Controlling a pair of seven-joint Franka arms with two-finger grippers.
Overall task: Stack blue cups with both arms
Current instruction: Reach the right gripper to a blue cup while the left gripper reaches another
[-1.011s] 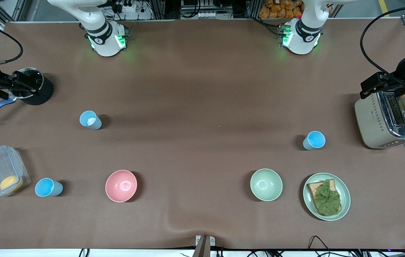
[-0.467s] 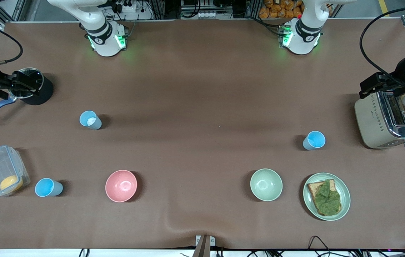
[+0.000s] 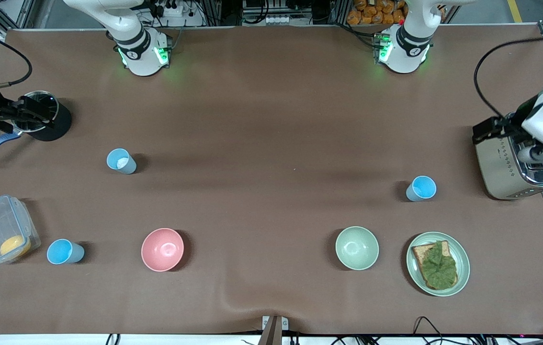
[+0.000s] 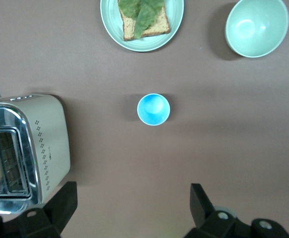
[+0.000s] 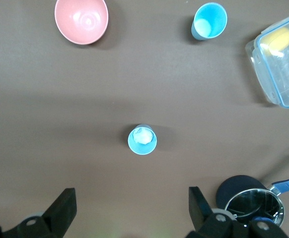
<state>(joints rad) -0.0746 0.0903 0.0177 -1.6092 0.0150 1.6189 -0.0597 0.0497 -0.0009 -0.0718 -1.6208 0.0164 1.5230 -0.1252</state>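
With both grippers' fingers being held spread, the left gripper (image 3: 484, 130) over the toaster (image 3: 515, 165) and the right gripper (image 3: 37, 115) over the pot (image 3: 44, 120) at opposite tabletop edges, three upright cups (image 3: 421, 188) (image 3: 120, 161) (image 3: 63, 251) are being risked: an off-centre descent could topple one.

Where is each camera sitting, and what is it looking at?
Front view: high across the table, facing both arm bases; left gripper over the toaster, right gripper over the pot.
Left wrist view: looks down past its open fingers at a blue cup.
Right wrist view: looks down past its open fingers at a whitish-inside cup.
Shared: front and left wrist views both show the green bowl.
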